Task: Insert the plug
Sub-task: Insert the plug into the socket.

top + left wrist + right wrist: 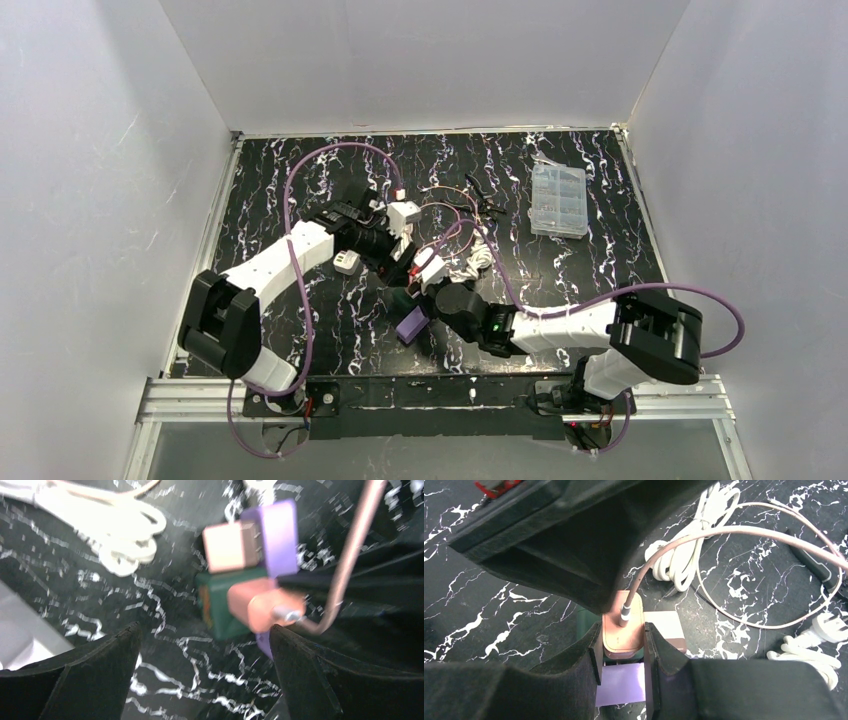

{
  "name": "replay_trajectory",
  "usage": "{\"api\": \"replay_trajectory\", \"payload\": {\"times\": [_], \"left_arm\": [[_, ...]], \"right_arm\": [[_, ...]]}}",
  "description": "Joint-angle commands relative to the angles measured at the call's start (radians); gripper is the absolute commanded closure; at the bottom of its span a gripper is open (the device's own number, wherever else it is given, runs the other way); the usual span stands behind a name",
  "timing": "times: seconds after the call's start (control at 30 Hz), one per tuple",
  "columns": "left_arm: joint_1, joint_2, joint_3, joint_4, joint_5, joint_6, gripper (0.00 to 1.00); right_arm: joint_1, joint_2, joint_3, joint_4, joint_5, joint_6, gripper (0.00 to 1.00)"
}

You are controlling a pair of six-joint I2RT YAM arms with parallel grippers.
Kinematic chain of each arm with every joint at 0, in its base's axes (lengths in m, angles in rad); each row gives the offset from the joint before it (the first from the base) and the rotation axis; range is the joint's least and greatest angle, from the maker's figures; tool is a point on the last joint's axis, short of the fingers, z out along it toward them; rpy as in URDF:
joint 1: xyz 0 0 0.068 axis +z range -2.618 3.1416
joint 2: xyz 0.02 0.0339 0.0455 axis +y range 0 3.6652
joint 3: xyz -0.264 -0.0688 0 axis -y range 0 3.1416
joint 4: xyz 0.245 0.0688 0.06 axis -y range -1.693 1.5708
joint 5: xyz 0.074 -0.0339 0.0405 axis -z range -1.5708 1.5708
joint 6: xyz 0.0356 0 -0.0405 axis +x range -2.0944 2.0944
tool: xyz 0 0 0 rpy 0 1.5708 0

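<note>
Black fingers of right gripper (622,647) are clamped on the pink plug (623,625), one pad on each side face, plug upright between them. Grip is firm and centred.

Pink cable (724,530) enters the plug's top face, arcs up and away, then loops over the table toward the far right.

Plug's base sits against a green block (222,607). Can't tell whether the pins are seated. A purple piece (621,682) lies directly under and in front of the plug, touching the green block. A white block (666,625) is just beside the plug on the other side, touching the purple piece.

Left gripper (205,630) hovers over the same cluster, jaws spread wide, nothing between them, no contact with plug or block. In the right wrist view its black body hangs just above the plug.

Whole cluster is near the table (600,260) centre, a bit toward the near edge, with both arms angled in to it.

Further out:
- white coiled cord (125,525) just beyond the cluster, toward the far edge
- second bundled white cord with a plug head (814,635) off to the right, apart from the cluster
- partly hidden white power strip beside the left forearm
- clear compartment box (558,200) near the far right corner, well apart from everything else
</note>
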Motion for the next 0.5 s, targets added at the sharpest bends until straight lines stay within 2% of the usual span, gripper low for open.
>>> {"api": "replay_trajectory", "payload": {"times": [0.0,0.07,0.17,0.23,0.37,0.47], "left_arm": [[-0.009,-0.029,0.009,-0.191,-0.117,0.017,0.02],[-0.009,-0.057,0.031,-0.219,-0.096,0.013,0.02],[-0.009,-0.093,0.041,-0.241,-0.1,0.017,0.02],[-0.009,-0.112,0.04,-0.253,-0.121,0.024,0.02],[-0.008,-0.138,0.049,-0.267,-0.139,0.023,0.02],[-0.006,-0.147,0.067,-0.277,-0.133,0.007,0.02]], "right_arm": [[0.008,-0.055,-0.062,-0.069,-0.007,0.06,0.86],[0.008,-0.087,-0.089,-0.072,-0.007,0.091,0.58],[0.008,-0.16,-0.143,-0.083,0.016,0.143,0.35],[0.008,-0.224,-0.188,-0.08,0.039,0.157,0.04],[0.008,-0.302,-0.211,-0.068,0.043,0.12,0.02],[0.008,-0.368,-0.164,-0.193,0.011,0.102,0.05]]}}
